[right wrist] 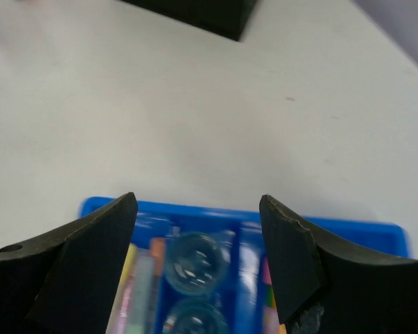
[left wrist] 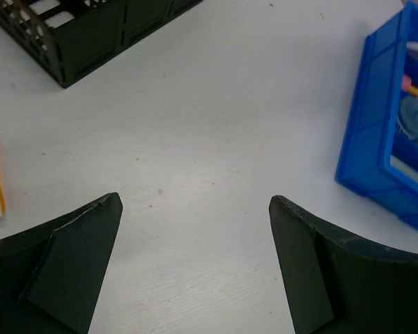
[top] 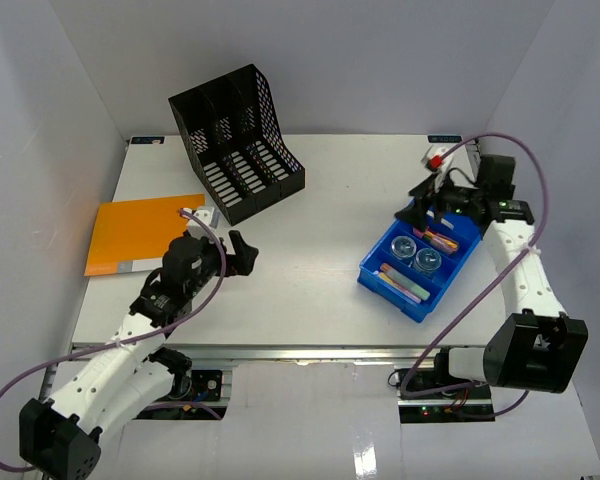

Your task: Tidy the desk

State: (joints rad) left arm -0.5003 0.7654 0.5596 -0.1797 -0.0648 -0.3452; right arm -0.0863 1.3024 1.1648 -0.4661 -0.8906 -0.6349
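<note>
The white desk (top: 330, 200) holds a blue bin (top: 412, 283) at the right, an orange folder (top: 140, 235) at the left and a black file rack (top: 235, 140) at the back. My right gripper (top: 423, 212) hangs open over the bin's far end with nothing between its fingers. In the right wrist view, the right gripper (right wrist: 198, 202) frames the bin rim (right wrist: 195, 212) and two clear round containers (right wrist: 195, 261) beside coloured pens. My left gripper (top: 242, 252) stands open over bare desk right of the folder. The left wrist view shows the left gripper (left wrist: 195, 202) empty.
Pale grey walls close in the desk on three sides, and a metal rail (top: 310, 352) runs along its front. The left wrist view shows the rack's corner (left wrist: 90, 35) ahead to the left and the bin (left wrist: 376, 118) at the right.
</note>
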